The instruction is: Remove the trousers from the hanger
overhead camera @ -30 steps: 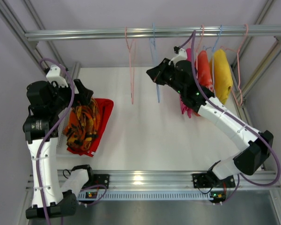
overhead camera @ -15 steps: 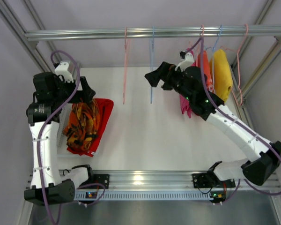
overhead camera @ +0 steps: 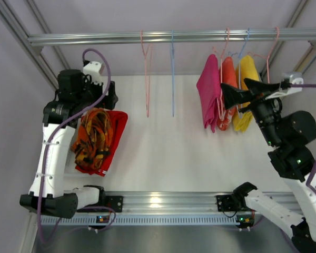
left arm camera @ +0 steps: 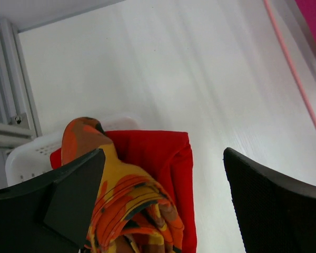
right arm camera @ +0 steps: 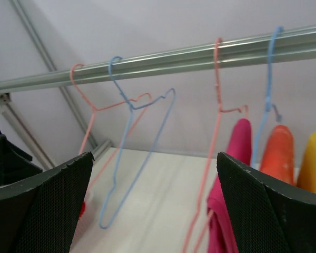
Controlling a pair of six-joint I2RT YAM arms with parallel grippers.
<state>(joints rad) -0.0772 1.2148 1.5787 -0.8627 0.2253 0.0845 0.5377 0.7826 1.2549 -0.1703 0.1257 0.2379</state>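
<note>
- The right tool (right arm camera: pixel 154 158) has pulled away from the middle of the rail (overhead camera: pixel 95 38). A moment ago it was right by the blue hanger (overhead camera: pixel 173 79). Now it sits far over on the right, close to the hanging cloths.
- Its two fingers are spread wide, and there is nothing between them.
- The left tool (left arm camera: pixel 163 158) has moved down and back a bit. It hangs over the pile on the left, spread wide too, and holds nothing.
- The red trousers (overhead camera: pixel 117 126) lie in a white tray at the left side. The orange patterned trousers (overhead camera: pixel 92 138) lie on top of them, all crumpled. The white tray (left arm camera: pixel 21 158) peeks out from under the pile.
- The pink hanger (overhead camera: pixel 147 79) and the blue hanger hang bare side by side in the middle of the rail. So both pairs look done - off their hangers and put down.
- With the arm out of the way, the pink cloth (overhead camera: pixel 209 97) shows in full. The orange cloth (overhead camera: pixel 229 84) and the yellow cloth (overhead camera: pixel 248 71) hang next to it, all three on hangers.
- I think the right tool is getting ready for one of these - maybe the pink one, since it is nearest.
</note>
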